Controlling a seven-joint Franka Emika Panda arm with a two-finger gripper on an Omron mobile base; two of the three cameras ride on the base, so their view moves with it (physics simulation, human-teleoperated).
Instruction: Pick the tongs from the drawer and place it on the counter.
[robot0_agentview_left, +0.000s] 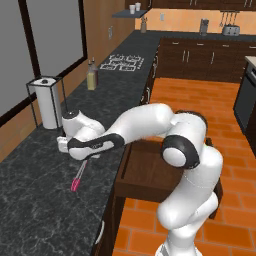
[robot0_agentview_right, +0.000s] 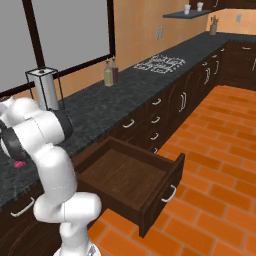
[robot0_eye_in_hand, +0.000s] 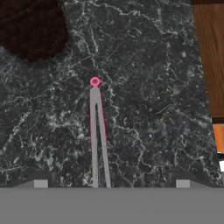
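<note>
Already in the left base view the tongs lay flat on the table, near its front edge, with the pink end pointing toward the camera and the other end going under the tool, which hung just above them. The drawer stood pulled out to the right of the table, partly hidden behind the white arm, and nothing could be seen inside the part that showed. Farther back on the table stood a paper towel holder and a bottle, both well apart from the tongs. In the right base view the drawer was open and its brown floor was bare; a small pink spot of the tongs showed on the table just behind the arm. In the hand view the tongs lay on the dark marbled surface between the two finger tips, which stood wide apart near the bottom corners and did not touch them, so the tool was open and held nothing. Judging from this, the task looked nearly finished: the tongs were out of the drawer and rested on the table, released. What was left, probably, was only to lift the arm away.
</note>
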